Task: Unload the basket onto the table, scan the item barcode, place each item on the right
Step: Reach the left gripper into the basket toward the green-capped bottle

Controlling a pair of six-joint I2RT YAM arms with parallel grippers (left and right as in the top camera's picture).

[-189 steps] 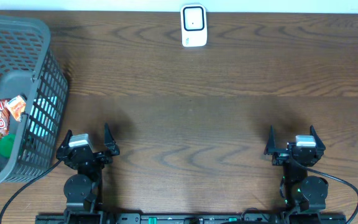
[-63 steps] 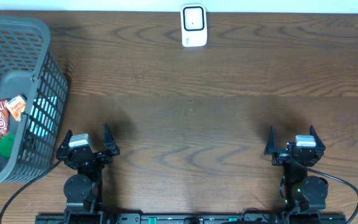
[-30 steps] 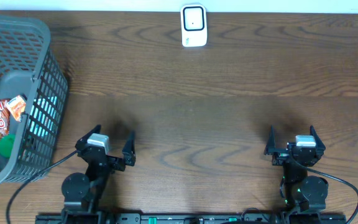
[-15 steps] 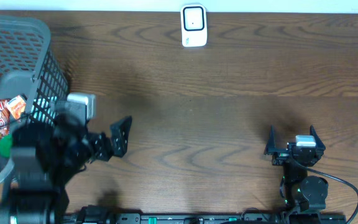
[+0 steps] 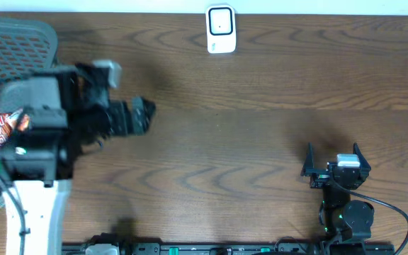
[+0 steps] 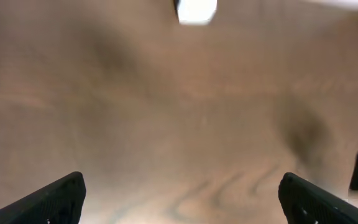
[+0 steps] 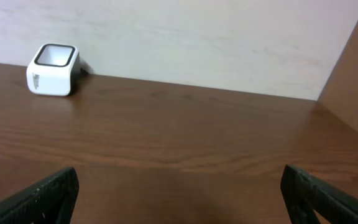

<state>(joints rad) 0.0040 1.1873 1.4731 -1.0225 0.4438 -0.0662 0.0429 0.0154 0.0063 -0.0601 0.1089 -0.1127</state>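
the left gripper [image 5: 146, 117] hung spread and empty above the table [image 5: 261, 142], beside the basket [image 5: 20, 32]. the right gripper [image 5: 333, 150] sat spread too, well apart from the scanner [image 5: 220, 29].

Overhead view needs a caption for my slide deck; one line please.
Left gripper open, high beside the basket; right gripper open, low; scanner at the table's far edge.

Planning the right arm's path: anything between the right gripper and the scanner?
Nothing. Only bare table lies between the right gripper and the scanner, as both the overhead and right wrist views show.
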